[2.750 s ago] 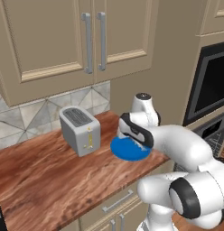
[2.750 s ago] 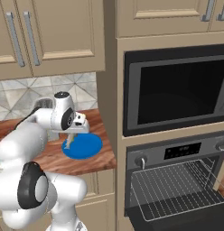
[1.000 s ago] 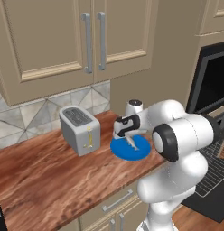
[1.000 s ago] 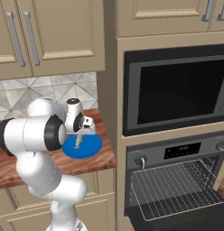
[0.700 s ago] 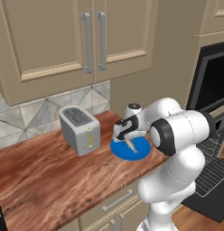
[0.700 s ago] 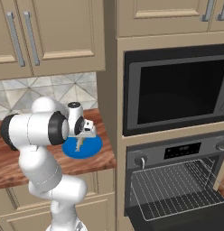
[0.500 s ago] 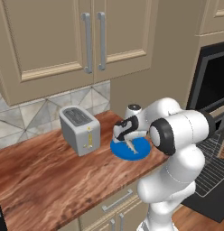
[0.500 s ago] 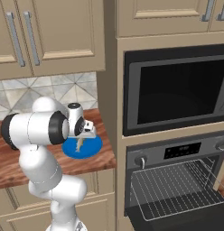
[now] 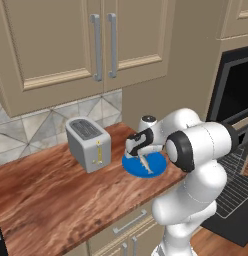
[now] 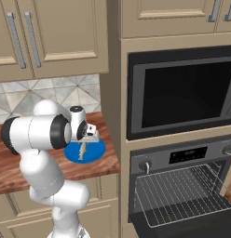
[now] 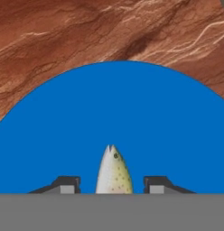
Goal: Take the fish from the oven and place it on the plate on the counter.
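The small silvery-beige fish (image 11: pixel 114 173) lies on the bright blue plate (image 11: pixel 114 103), with blue showing on both sides between it and my fingertips (image 11: pixel 68 185). My gripper (image 11: pixel 112 185) is open around it, low over the plate. From the left base view the fish (image 9: pixel 146 165) rests tilted on the plate (image 9: pixel 158 161) under the gripper (image 9: pixel 141 154). The right base view shows the fish (image 10: pixel 82 151), the plate (image 10: pixel 96 149) and the gripper (image 10: pixel 84 141) on the reddish-brown counter (image 10: pixel 10 172). The oven (image 10: pixel 182 186) stands with its door down and a bare wire rack.
A silver toaster (image 9: pixel 87 143) stands on the counter (image 9: pixel 56 195) left of the plate. A black built-in unit (image 10: pixel 182 93) sits above the oven. The lowered oven door (image 9: pixel 236 190) juts out at the right. Beige wall cabinets (image 9: pixel 96 45) hang above.
Since 2.8 s ago the arm has lowered the fish towards the blue plate. In the last half second only the fish has moved, down onto the plate.
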